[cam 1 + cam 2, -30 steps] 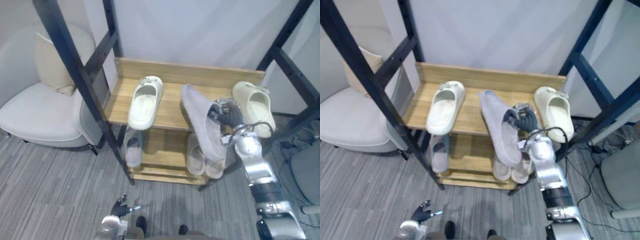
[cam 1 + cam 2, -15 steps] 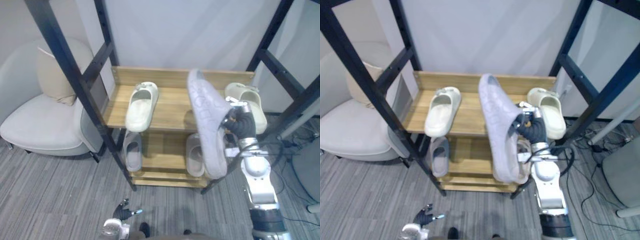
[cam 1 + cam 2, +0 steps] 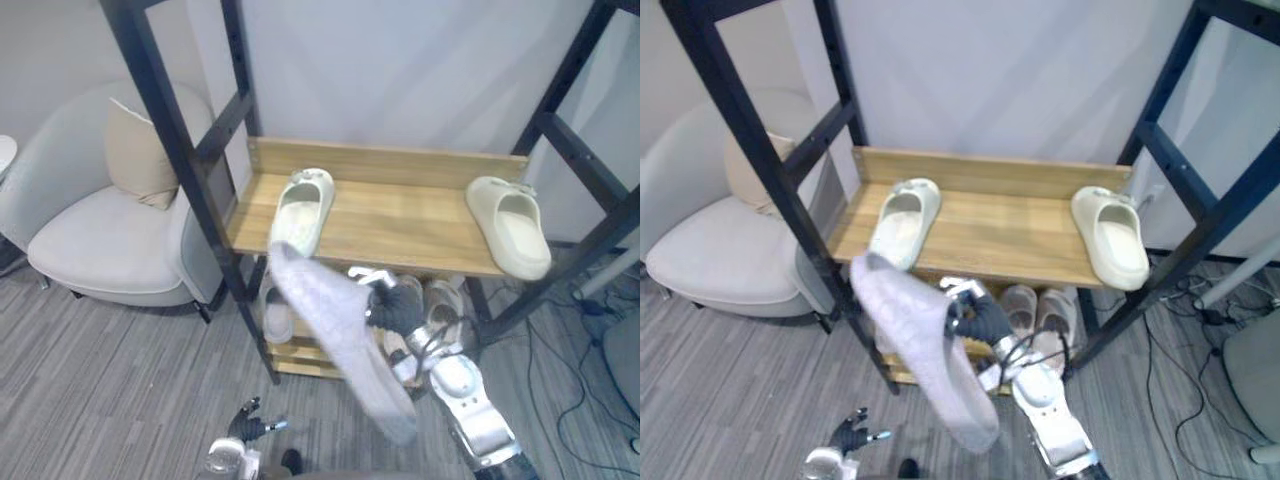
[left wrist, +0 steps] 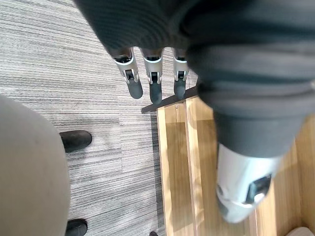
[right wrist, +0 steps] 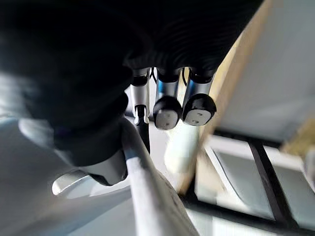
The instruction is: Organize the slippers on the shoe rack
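Slipper (image 3: 335,345) — grey, tilted — gripped in right hand (image 3: 394,309), before shoe rack (image 3: 400,215)

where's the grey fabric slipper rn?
Eye views: the grey fabric slipper is gripped in the right hand, hanging tilted in front of the wooden top shelf, its upper end by the left cream slipper.

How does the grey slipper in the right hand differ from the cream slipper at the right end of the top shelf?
The grey slipper is grey; the cream slipper is cream. The grey slipper hangs tilted in the right hand, in front of the rack; the cream slipper lies flat on the top shelf. The grey slipper shows a textured side; the cream slipper sits opening up. Both are slip-ons.
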Controlling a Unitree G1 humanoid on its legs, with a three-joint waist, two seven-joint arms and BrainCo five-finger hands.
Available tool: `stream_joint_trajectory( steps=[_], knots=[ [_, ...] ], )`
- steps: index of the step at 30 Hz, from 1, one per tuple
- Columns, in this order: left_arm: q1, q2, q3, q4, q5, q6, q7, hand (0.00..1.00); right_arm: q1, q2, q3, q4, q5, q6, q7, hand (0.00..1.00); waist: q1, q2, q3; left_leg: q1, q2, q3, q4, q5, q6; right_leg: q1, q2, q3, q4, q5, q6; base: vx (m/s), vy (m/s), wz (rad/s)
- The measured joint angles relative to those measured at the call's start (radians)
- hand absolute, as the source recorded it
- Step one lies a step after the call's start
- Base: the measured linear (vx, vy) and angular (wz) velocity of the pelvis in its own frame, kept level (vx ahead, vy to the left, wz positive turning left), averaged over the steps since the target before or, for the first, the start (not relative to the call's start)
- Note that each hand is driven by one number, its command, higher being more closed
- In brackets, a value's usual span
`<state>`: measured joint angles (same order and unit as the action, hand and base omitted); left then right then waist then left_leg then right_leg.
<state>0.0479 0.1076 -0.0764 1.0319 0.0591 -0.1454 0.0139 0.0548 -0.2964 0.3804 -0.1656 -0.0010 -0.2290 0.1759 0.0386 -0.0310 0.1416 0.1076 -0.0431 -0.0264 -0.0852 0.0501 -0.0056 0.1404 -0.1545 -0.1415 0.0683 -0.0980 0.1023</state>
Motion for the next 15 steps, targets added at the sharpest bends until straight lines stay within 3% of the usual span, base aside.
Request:
stream_joint_trajectory(
  steps=[3, 5, 8, 15],
  knots=[
    [-0.054, 0.005, 0.0, -0.004, -0.001, -0.006, 0.003, 0.0, -0.095, -0.045, 0.073, 0.086, -0.014, 0.002, 0.004, 1.0, 0.022, 0.012, 0.082, -0.143, -0.01, -0.03, 0.211, -0.069, -0.003, -0.096, -0.018, -0.022, 0.156, -0.055, -0.015, -0.13, -0.012, 0.4],
    [-0.104, 0.004, 0.001, -0.026, -0.006, -0.014, 0.005, 0.0, -0.203, -0.07, 0.076, 0.137, -0.044, 0.003, -0.006, 1.0, 0.022, 0.043, 0.174, -0.283, -0.008, -0.058, 0.396, -0.123, -0.009, -0.186, -0.018, -0.044, 0.283, -0.096, -0.019, -0.23, -0.005, 0.42],
    [-0.141, 0.01, 0.001, -0.065, -0.035, -0.024, 0.023, 0.0, -0.292, -0.083, 0.075, 0.191, -0.091, 0.009, -0.045, 1.0, 0.028, 0.057, 0.25, -0.405, -0.018, -0.069, 0.516, -0.161, -0.019, -0.321, -0.039, -0.048, 0.447, -0.162, -0.029, -0.26, -0.008, 0.25],
    [-0.166, 0.049, 0.0, -0.09, -0.061, -0.03, 0.062, 0.0, -0.434, -0.153, 0.041, 0.294, -0.158, 0.017, -0.139, 1.0, 0.026, 0.085, 0.309, -0.631, -0.015, -0.061, 0.66, -0.171, -0.027, -0.554, -0.057, -0.028, 0.612, -0.191, -0.036, -0.19, 0.025, -0.04]
  ],
)
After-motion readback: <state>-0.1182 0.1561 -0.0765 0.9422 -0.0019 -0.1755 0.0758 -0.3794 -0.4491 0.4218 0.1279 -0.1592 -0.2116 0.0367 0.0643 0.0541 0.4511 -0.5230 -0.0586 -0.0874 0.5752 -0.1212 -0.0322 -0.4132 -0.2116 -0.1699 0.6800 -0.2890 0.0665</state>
